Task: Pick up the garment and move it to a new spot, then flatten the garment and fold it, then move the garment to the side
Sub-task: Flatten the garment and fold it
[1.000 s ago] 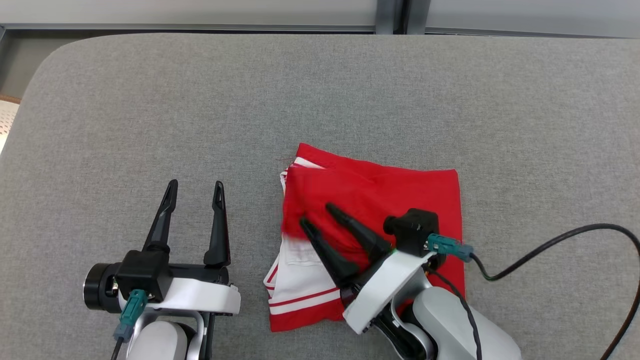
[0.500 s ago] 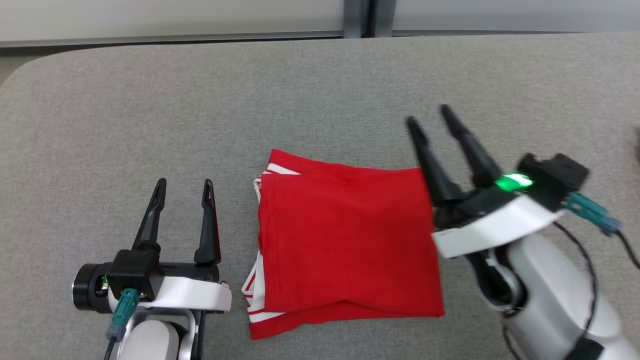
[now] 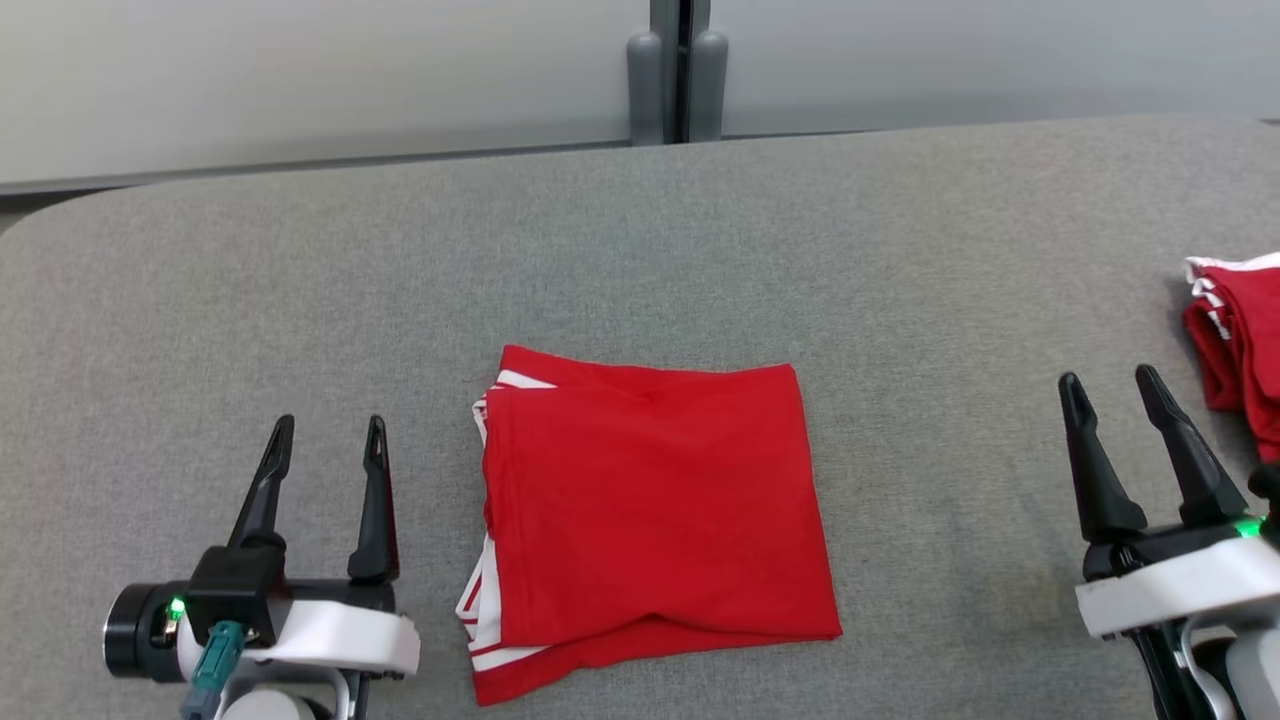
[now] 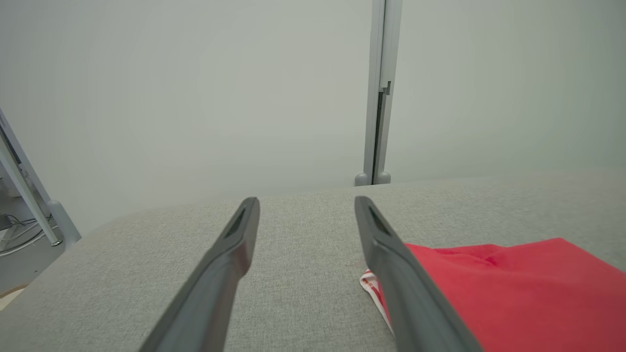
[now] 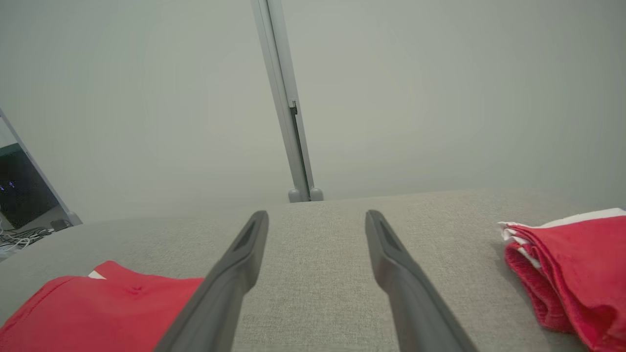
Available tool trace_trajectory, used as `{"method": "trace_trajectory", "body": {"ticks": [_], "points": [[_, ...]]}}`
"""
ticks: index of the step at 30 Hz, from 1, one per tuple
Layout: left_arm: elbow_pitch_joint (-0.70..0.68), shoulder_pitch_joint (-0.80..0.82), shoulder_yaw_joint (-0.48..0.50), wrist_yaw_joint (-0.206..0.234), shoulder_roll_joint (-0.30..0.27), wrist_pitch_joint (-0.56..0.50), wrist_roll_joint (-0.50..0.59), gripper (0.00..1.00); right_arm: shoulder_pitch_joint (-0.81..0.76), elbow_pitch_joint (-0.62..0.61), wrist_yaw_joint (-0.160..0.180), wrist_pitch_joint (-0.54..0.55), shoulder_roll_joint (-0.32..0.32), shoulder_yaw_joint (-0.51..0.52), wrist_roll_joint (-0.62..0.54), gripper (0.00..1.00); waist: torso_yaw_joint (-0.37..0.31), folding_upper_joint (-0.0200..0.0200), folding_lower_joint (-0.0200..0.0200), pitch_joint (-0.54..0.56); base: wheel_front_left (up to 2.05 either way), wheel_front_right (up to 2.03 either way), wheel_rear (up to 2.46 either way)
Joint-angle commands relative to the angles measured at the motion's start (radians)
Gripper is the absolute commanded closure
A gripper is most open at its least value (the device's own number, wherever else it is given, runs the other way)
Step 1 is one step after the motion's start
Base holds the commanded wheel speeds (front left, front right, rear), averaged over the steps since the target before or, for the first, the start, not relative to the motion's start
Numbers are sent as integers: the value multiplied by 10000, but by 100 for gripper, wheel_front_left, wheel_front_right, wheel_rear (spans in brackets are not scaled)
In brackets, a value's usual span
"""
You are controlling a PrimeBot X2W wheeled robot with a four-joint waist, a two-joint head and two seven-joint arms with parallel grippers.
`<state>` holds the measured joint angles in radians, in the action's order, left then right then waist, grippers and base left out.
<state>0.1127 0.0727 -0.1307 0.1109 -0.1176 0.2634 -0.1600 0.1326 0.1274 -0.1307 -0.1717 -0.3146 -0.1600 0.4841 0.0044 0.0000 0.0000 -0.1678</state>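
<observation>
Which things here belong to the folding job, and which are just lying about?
Job: folded red garment, mid-table; left gripper and right gripper, both open, either side of it.
Lying about: second red pile at the right edge; wall post behind.

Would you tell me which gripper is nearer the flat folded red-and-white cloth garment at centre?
Left. The left gripper is close beside the garment, on its left; the right gripper is well off its right.
</observation>
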Motion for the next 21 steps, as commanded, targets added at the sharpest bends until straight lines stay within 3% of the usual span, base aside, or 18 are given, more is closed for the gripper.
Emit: {"method": "trace_trajectory", "body": {"ticks": [1,21], "points": [[43,-149,42,-33,-114,-8,-39,0,-181,-136,0,106,11,112,-121,0,-100,0,0,190,0,0,0],[-470,-1949,151,-91,-785,-784,-426,0,-2449,-1835,0,1681,514,897,-1038,0,-153,0,0,1835,0,0,0]]}}
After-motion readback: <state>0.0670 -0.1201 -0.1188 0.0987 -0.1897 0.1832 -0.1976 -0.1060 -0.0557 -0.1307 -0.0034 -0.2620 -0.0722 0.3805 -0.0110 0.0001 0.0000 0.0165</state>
